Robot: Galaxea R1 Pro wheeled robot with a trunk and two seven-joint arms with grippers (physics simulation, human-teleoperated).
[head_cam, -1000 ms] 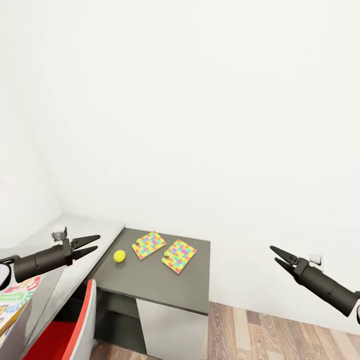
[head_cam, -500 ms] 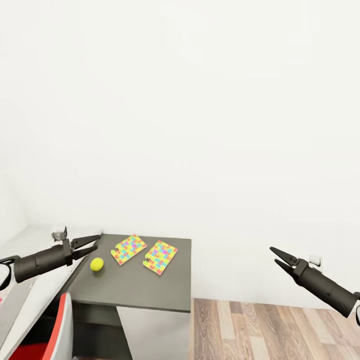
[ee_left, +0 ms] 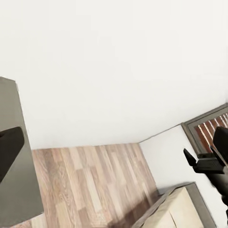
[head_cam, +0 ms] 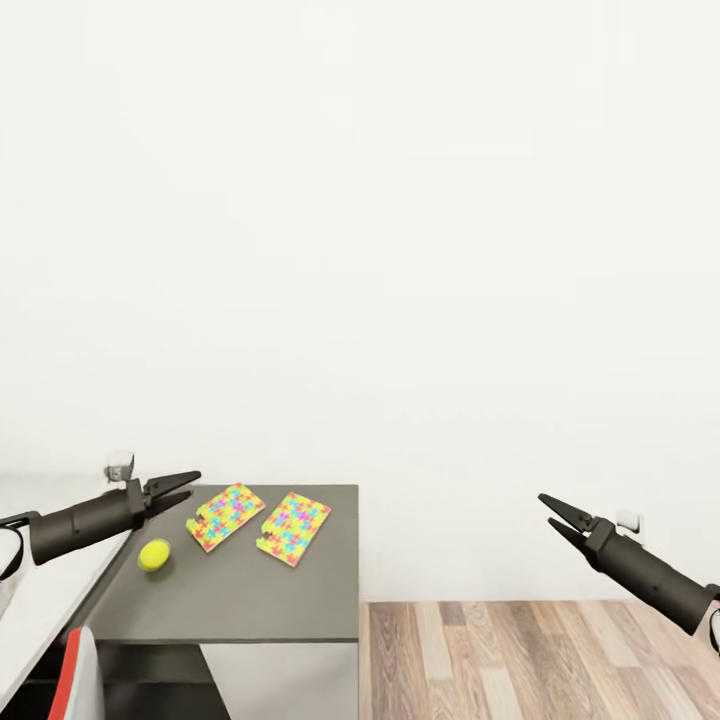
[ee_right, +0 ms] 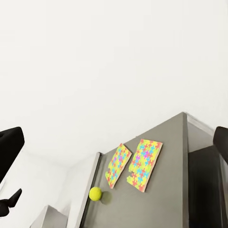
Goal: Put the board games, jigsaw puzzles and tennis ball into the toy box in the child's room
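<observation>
Right now I've got the dark grey end of the worktop (head_cam: pixel 250 600) sitting low in the head view, with both jigsaw puzzles (head_cam: pixel 226 516) lying flat side by side, close but apart, and the tennis ball (head_cam: pixel 154 554) just beside them, nearer me and out toward my left.

My left hand (head_cam: pixel 178 487) hangs above the paler worktop section, near the ball, fingers apart and holding nothing. My right hand (head_cam: pixel 552 513) is well off to the other side, out over the wooden floor (head_cam: pixel 540 660), fingers spread too, also empty. The toy box isn't showing from where I'm looking.

What worries me:

- The ball is the obvious troublemaker. Come in a bit off-centre with the left hand and I reckon it rolls, and the worktop edge isn't far.
- The puzzles are thin flat sheets. Pinching one off a flat surface probably means sliding it to the edge first, and a clumsy push could shove it into its neighbour or off onto the floor.
- There's something red and white (head_cam: pixel 75 680) low at my left, maybe a chair, hard to tell. It could snag the arm or base if I swing in carelessly.
</observation>
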